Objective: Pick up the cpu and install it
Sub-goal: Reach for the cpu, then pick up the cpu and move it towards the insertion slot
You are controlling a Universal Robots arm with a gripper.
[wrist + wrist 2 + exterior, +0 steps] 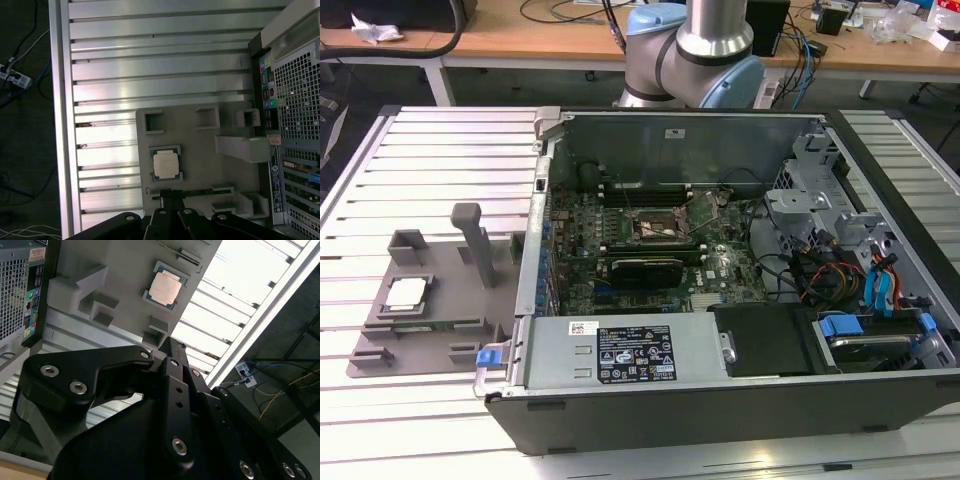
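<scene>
The cpu (405,293), a thin square chip with a silver-grey top, lies flat in a pocket of the grey plastic tray fixture (440,325) at the exterior view's left. In both wrist views the cpu (165,288) (165,164) is seen from well above. My black gripper (169,344) (169,192) hangs high over the fixture's edge, a short way off the chip, with its fingers shut together and nothing between them. The motherboard socket (658,228) sits inside the open computer case, its cover plate (705,205) lifted.
The open computer case (740,400) lies on the ribbed aluminium table (430,160), right beside the fixture. A tall grey post (472,240) stands on the fixture. Cables, a power supply (620,350) and drive cages (880,290) crowd the case. The arm's base (700,50) is behind the case.
</scene>
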